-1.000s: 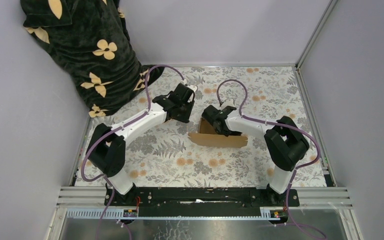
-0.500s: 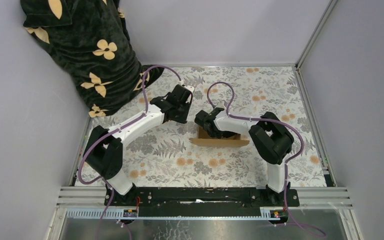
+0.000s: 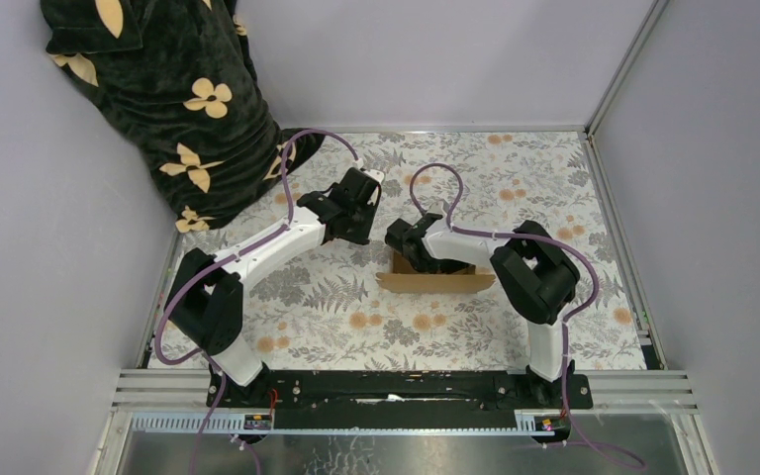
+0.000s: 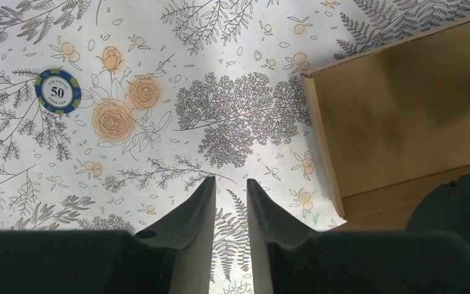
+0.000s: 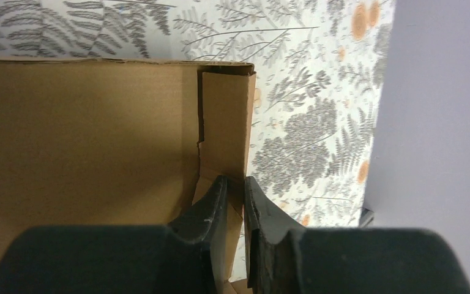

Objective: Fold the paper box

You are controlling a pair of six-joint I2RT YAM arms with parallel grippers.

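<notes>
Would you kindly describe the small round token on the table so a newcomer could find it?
Start at the floral tablecloth in the left wrist view, then look away from the brown paper box toward the picture's upper left. The poker chip lies flat there: the only blue-rimmed disc, marked 50.

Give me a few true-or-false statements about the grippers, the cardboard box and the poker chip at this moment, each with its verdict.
1. The right gripper pinches an upright wall of the paper box near its corner. True.
2. The left gripper holds the poker chip. False: the chip lies apart from the gripper, and nothing sits between its slightly parted fingers.
3. The blue poker chip, marked 50, lies on the floral cloth. True.
4. The paper box lies as a flat sheet. False: its walls stand up around the base, at least at the corner in view.
</notes>
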